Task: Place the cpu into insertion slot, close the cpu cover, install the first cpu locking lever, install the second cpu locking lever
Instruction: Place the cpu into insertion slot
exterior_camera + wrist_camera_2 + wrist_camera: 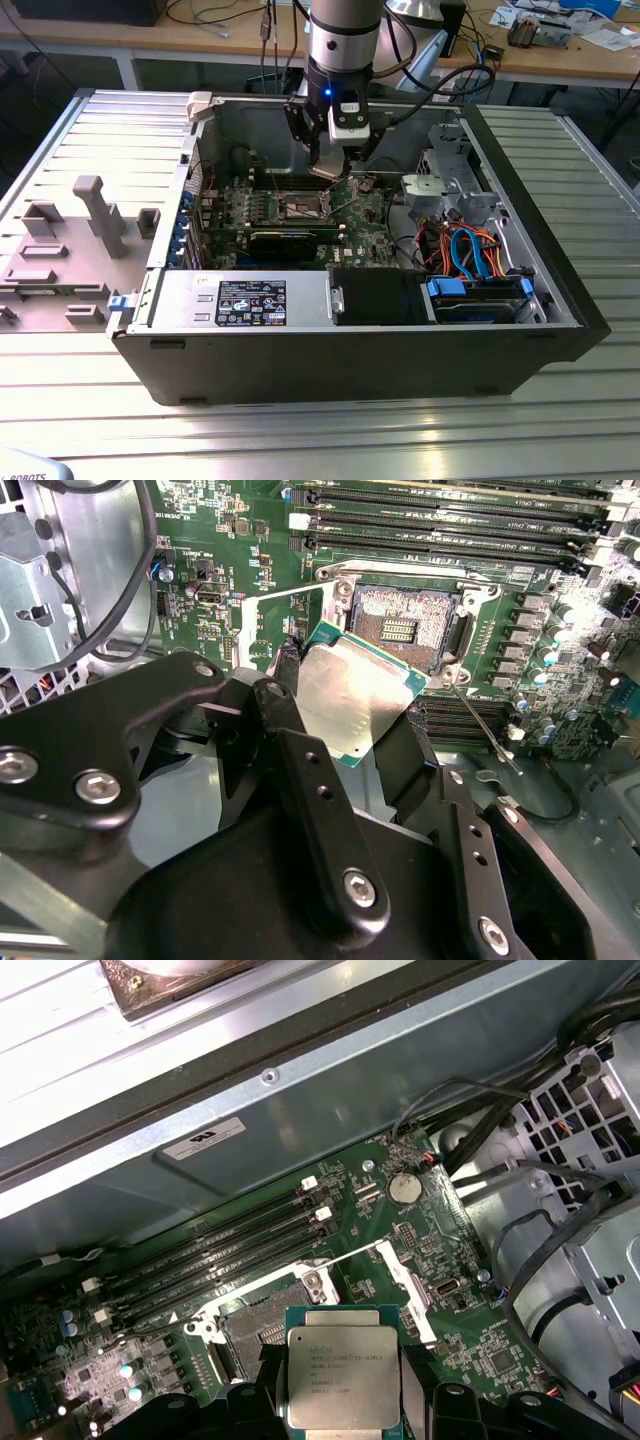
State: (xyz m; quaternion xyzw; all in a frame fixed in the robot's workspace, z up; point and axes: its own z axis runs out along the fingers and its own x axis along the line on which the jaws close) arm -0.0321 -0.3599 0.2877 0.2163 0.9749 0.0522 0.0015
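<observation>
**Cpu clamped over the board, beside the open slot**

Read the exterior view as a dial. At nine o'clock, on the ribbed metal bench [300, 440], lies a grey fixture tray [70, 250] with upright blocks. The centre is taken by the open computer case [350, 370]. Inside it, from the nine o'clock side across, are the green motherboard [300, 200], with a silver power supply [250, 300] below it toward six. A grey drive cage [450, 180] sits toward two, and a bundle of blue and orange cables [470, 250] at three. The arm [345, 40] comes down from twelve, and its end effector [333, 168] hangs over the board's upper middle.

The second wrist view shows the black fingers [290, 670] clamped on opposite edges of the cpu [350, 695]. It is held tilted above the board, just beside the insertion slot [400, 630] and not seated. The slot lies bare, with its dark pin field exposed. The cpu cover [246, 630] stands raised at the slot's edge, and a thin metal lever [485, 725] angles away from one corner.

The first wrist view looks across the cpu's printed top. It adds the rows of memory slots [230, 1240], a round coin cell [404, 1189] and the case's grey inner wall [300, 1090].
</observation>
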